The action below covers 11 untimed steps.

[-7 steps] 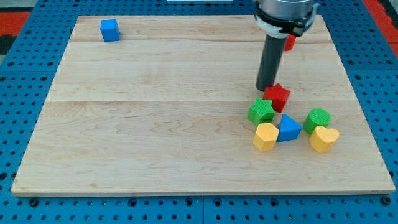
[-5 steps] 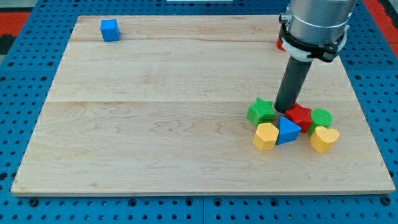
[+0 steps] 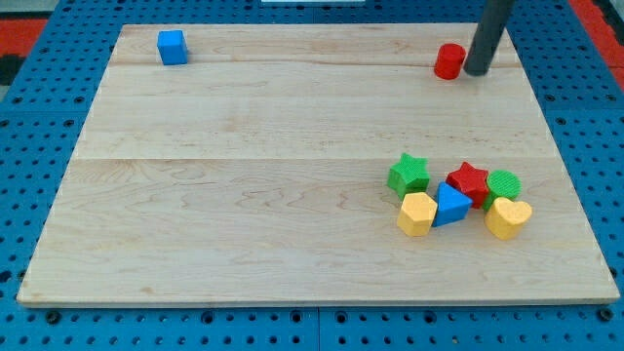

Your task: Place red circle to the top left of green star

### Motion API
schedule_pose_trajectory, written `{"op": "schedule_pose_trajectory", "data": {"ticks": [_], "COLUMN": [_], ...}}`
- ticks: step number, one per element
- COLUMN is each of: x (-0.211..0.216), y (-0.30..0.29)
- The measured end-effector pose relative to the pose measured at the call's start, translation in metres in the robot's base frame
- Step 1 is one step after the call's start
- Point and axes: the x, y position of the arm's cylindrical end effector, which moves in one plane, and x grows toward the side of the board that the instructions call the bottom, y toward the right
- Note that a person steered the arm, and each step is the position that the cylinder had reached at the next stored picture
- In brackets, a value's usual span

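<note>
A: Red circle block, a small plastic-looking cylinder, is sitting near the view's top right of the pale wooden board, well apart from everything else!

B: And the board is taking up nearly the whole picture over a blue pegboard table. The dark rod is coming down from the view's top edge, and my tip is standing just beside the red circle on its right, touching or nearly so; I can't tell which.

A: No jaws on this rig, so nothing is clamping or letting go. It's a bare rod only.

B: Down at the lower right a cluster is crowding together: green star block, red star block, green round block, blue triangle block, yellow hexagon-like block, yellow heart block. A blue cube is sitting alone at the top left.

A: Handling?

B: I'm judging it light, stiff and quick to slide. Being round, it's likely to slip off sideways, so I'd be pressing squarely on its upper right flank, steering it down-left toward the spot above-left of the green star.
</note>
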Motion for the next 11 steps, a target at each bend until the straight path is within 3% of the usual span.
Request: {"op": "schedule_pose_trajectory", "data": {"ticks": [2, 3, 8, 11], "x": [-0.015, -0.035, 0.039, 0.079], "y": [-0.097, -0.100, -0.198, -0.210]}}
